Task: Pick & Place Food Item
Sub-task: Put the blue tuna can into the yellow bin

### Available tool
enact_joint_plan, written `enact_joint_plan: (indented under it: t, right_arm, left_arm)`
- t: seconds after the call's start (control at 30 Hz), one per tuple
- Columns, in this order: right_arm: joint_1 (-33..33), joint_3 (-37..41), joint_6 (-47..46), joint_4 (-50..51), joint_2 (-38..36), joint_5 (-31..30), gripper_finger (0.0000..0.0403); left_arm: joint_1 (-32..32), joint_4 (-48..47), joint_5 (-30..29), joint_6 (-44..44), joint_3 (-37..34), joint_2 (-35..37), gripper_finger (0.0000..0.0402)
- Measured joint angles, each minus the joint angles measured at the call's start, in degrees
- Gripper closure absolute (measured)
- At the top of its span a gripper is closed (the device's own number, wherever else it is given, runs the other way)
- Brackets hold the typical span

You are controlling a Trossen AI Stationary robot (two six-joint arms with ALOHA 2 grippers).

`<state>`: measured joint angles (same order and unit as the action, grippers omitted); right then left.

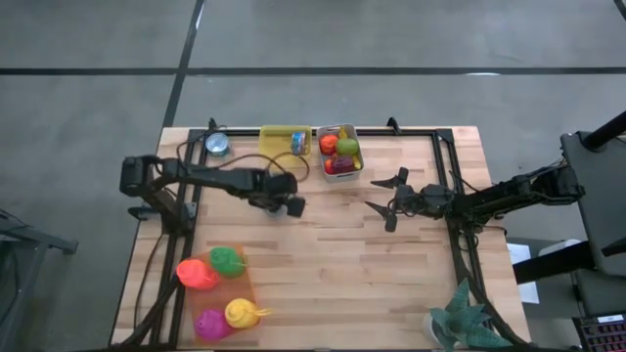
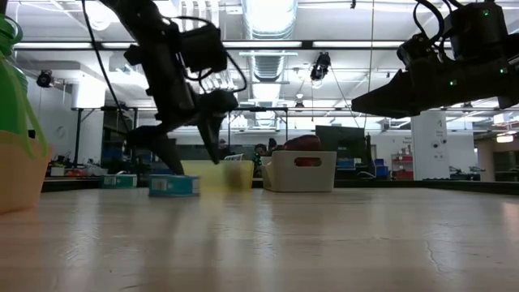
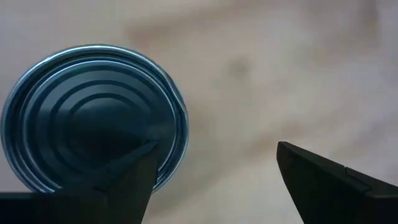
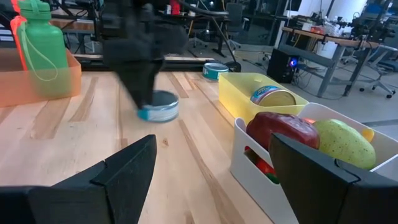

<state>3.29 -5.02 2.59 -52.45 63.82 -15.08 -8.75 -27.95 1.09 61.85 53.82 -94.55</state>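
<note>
Just under my left hand [image 3: 214, 180] sits a round tin can [image 3: 93, 118], lid up, on the wooden worktop [image 1: 333, 254]. My fingers stand wide apart and hold nothing; one fingertip overlaps the can's rim in the wrist view, the other is off to the side over bare wood, so I am not yet centred on it. I judge this to be the approach before the pick: I need to shift across until the can lies between both fingers, drop lower, then close.

Taking that can as my landmark, the yellow tray [image 1: 285, 139] with another can in it lies just beyond, toward the far edge, and the white bin [image 1: 339, 152] of fruit stands next to that tray. A third can [image 1: 216, 146] rests near the far edge on the other side of the tray. My right hand [image 1: 386, 200] hovers well apart from the can, also open and empty.

Near the front edge an orange tray [image 1: 220, 288] holds coloured bottles. Beyond the worktop is a bright workshop with desks.
</note>
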Motion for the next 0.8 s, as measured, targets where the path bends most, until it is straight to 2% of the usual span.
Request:
enact_joint_plan:
  t: [0.13, 0.3, 0.67, 0.8]
  right_arm:
    - [0.0, 0.0, 0.0, 0.0, 0.0, 0.0, 0.0097]
    - [0.0, 0.0, 0.0, 0.0, 0.0, 0.0, 0.0097]
    - [0.0, 0.0, 0.0, 0.0, 0.0, 0.0, 0.0097]
    - [0.0, 0.0, 0.0, 0.0, 0.0, 0.0, 0.0097]
  left_arm:
    - [5.3, 2.3, 2.4, -2.8, -0.1, -0.1, 0.0069]
    - [9.4, 5.7, 2.5, -6.6, -0.3, -0.2, 0.0069]
    - [8.7, 12.5, -1.0, -15.2, -0.4, -0.5, 0.0069]
    - [8.6, 11.3, -1.1, -16.7, 0.1, -0.3, 0.0069]
